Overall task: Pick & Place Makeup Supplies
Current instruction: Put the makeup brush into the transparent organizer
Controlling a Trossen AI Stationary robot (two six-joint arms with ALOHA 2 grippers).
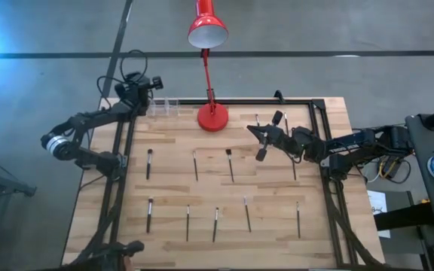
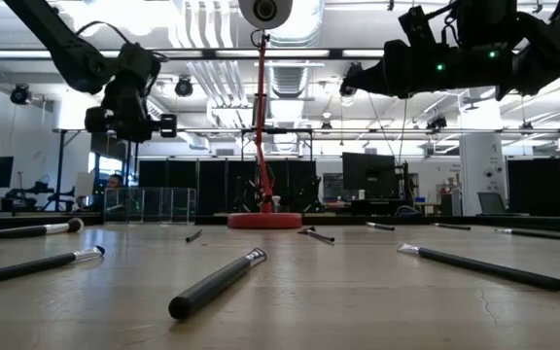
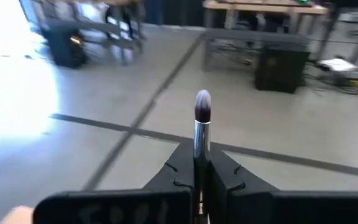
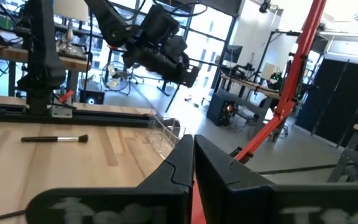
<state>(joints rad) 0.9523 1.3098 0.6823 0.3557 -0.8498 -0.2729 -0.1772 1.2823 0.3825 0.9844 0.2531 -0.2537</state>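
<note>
Thin dark makeup brushes (image 1: 148,214) lie in two rows across the pale wooden table (image 1: 330,248). At the high view's centre right, the right gripper (image 1: 258,134) hovers with fingers shut, empty. Upper left, beside clear holders (image 1: 164,108), the left gripper (image 1: 145,84) pinches a silver-ferruled brush (image 3: 202,124), seen only from its wrist.

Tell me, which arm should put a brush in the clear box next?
Left. The left gripper is shut on a brush, right beside the clear box. The right gripper is shut with no brush showing, near the red lamp.
</note>
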